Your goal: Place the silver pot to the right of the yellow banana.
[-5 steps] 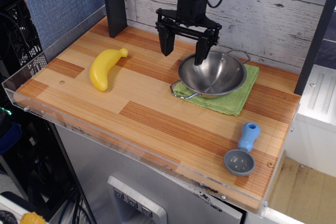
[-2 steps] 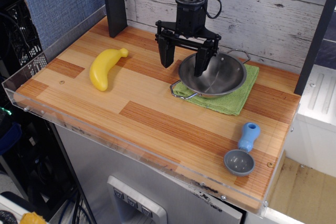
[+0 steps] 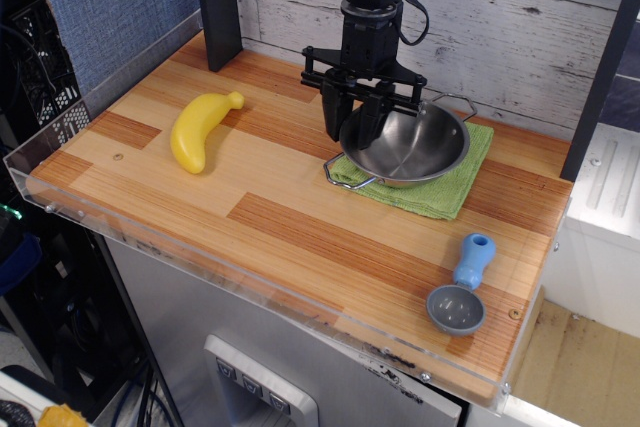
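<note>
The striped wooden surface is carrying everything. The shiny round steel pot is sitting on a green cloth, and the black jaws are closing around its left rim. The plump yellow plastic banana is lying well left of the jaws.

The silver pot, a shiny round steel bowl with two thin wire loop handles, sat upright and empty toward the back right of the surface. The yellow banana, plump and curved, lay flat well to its left, stubby stem pointing toward the back
</note>
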Controlling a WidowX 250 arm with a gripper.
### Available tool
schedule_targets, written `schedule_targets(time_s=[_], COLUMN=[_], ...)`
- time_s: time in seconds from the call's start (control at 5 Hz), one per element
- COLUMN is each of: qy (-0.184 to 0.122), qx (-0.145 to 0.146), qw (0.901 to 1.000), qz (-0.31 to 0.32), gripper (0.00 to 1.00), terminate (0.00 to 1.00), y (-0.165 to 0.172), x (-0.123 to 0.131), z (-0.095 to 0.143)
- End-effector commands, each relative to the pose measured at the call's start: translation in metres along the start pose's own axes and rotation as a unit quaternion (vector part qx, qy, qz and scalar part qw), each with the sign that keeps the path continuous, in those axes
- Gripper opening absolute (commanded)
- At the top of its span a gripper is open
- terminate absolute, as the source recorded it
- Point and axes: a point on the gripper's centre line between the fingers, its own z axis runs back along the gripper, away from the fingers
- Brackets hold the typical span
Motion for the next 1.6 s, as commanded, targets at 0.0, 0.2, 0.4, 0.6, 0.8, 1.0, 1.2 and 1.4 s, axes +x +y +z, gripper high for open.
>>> schedule_targets(time_s=[0.0, 0.2, 0.4, 0.6, 0.8, 1.0, 1.2, 1.4], qy=[-0.048, -0.068, -0.102, -0.13, -0.13, -0.095, -0.056, -0.035], qx=[-0.017, -0.047, -0.076, -0.085, -0.087, -0.069, -0.046, -0.04], qw=[0.9987, 0.9965, 0.9914, 0.9878, 0.9876, 0.9927, 0.9966, 0.9977], qz=[-0.001, -0.011, -0.028, -0.017, 0.009, 0.029, 0.038, 0.041], gripper=[0.0, 0.0, 0.0, 0.0, 0.0, 0.0, 0.0, 0.0], terminate=[0.0, 0.0, 0.0, 0.0, 0.0, 0.0, 0.0, 0.0], y=[0.0, -0.007, -0.009, 0.003, 0.028, 0.049, 0.064, 0.066], x=[-0.001, -0.004, -0.013, -0.034, -0.065, -0.081, -0.084, -0.079], z=[0.042, 0.06, 0.083, 0.105, 0.113, 0.092, 0.059, 0.04])
